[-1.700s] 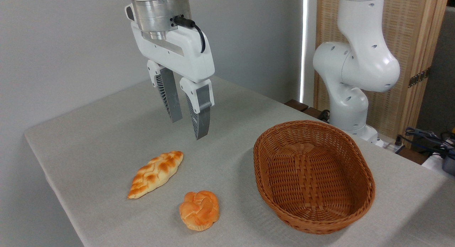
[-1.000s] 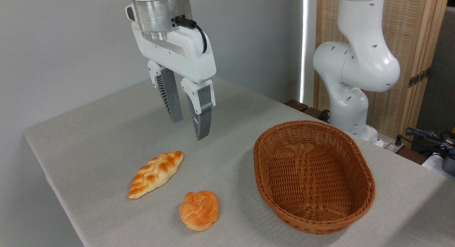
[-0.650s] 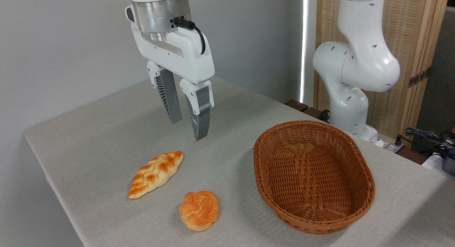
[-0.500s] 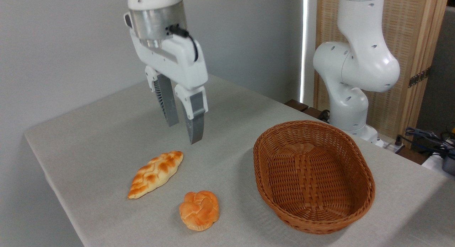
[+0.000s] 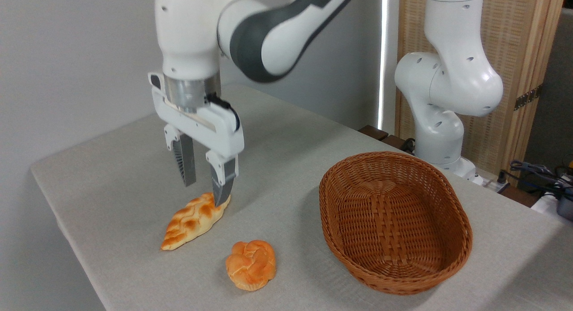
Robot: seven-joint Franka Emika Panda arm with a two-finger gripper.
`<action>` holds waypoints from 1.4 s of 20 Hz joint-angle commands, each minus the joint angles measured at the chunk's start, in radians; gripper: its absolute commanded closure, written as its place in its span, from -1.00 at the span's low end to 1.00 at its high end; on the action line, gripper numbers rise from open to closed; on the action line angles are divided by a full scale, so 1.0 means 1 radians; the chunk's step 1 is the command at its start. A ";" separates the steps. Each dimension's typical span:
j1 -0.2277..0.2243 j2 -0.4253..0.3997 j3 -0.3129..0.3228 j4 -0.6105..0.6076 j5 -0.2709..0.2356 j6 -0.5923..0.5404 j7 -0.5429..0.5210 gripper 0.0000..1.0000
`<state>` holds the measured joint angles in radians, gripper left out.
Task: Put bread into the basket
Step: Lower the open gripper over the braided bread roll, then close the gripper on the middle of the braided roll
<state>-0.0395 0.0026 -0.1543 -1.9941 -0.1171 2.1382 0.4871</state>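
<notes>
Nearest the camera a small round knotted bun [image 5: 250, 265] sits on the grey cloth-covered surface [image 5: 134, 168], apart from everything and no part of this job. Just behind it and to the left lies the bread [image 5: 195, 219], a long flat braided loaf with pointed ends, resting diagonally on the surface, well apart from the basket [image 5: 454, 203], which stands empty to the right. The end effector [image 5: 206, 192] hangs over the loaf's far, upper end with its jaws parted and nothing between them; the nearer finger's tip overlaps that end, though whether it touches the crust cannot be told. The loaf looks light and probably soft or slightly springy, with a glossy crust that could slip, so a modest squeeze should do. Its tapered ends give little to grip; the better hold, by my judgement, is across the narrow width at the thick middle, which lies nearer the camera than where the fingers hang.
</notes>
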 commanded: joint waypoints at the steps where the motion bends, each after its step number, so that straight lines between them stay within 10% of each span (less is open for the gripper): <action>1: -0.011 0.036 -0.023 -0.052 -0.047 0.144 -0.024 -1.00; 9: -0.011 0.076 -0.048 -0.095 -0.044 0.227 -0.025 -0.89; 12: -0.011 0.077 -0.048 -0.097 -0.044 0.227 -0.013 0.22; 16: -0.011 0.077 -0.048 -0.097 -0.044 0.221 0.005 1.00; 28: -0.007 0.051 -0.033 -0.052 -0.042 0.128 0.010 1.00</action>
<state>-0.0458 0.0770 -0.2001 -2.0806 -0.1514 2.3384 0.4834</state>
